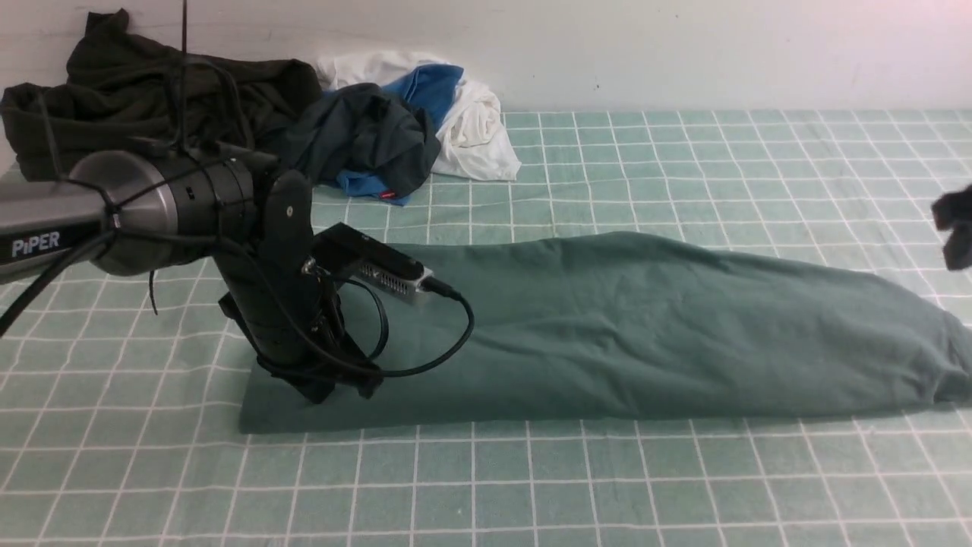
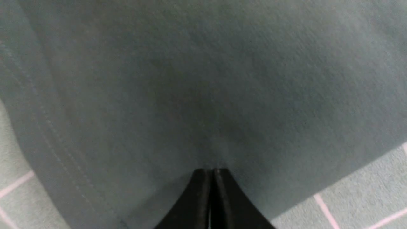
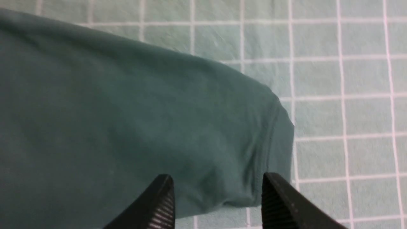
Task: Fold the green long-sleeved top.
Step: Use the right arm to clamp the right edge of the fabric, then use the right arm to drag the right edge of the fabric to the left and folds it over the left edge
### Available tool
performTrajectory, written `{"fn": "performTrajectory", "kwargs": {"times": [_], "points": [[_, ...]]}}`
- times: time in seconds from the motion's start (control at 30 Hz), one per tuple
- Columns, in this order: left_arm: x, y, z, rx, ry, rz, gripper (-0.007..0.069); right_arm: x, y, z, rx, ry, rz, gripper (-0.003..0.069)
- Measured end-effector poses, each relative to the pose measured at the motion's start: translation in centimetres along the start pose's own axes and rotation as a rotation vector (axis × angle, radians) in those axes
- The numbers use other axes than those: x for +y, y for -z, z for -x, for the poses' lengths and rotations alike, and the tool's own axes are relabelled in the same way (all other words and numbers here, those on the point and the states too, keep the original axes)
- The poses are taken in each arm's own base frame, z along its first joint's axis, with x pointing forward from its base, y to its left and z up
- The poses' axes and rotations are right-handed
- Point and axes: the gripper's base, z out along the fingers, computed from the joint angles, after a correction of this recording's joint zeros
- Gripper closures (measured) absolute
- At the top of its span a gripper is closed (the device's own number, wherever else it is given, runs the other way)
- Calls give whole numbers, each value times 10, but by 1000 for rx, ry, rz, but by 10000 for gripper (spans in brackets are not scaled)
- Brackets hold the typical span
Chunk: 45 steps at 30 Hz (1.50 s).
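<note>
One green top (image 1: 645,327) — two end effectors (image 2: 211,171) (image 3: 217,181)

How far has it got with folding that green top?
Partway, it seems: the green top already lies as one long narrow strip, no sleeves showing. In hand: the left hand is shut at the strip's left end, though a pinch of cloth isn't clear; the right hand hangs open over the other end. To do: probably folding the strip end to end.
</note>
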Motion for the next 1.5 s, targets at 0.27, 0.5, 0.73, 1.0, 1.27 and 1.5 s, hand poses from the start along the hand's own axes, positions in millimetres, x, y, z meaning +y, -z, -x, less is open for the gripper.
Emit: {"fn": "performTrajectory", "kwargs": {"times": [0.27, 0.5, 0.73, 1.0, 1.27, 1.5], "points": [[0, -12, 1, 13, 0, -3, 628, -40, -72, -20, 90, -148, -36, 172], [0, -13, 1, 16, 0, -3, 628, -32, -121, -31, 184, -165, 5, 161], [0, -13, 1, 16, 0, -3, 628, -23, -123, -30, 185, -129, 17, 326], [2, -10, 0, 20, -22, 21, 628, -25, -111, -27, 163, -67, -5, 643], [7, 75, -14, -110, -35, 142, 628, -30, -13, 9, -41, -22, -145, 648], [1, 165, -49, -305, 0, 195, 628, 56, 88, 50, -256, 211, 17, 648]]}}
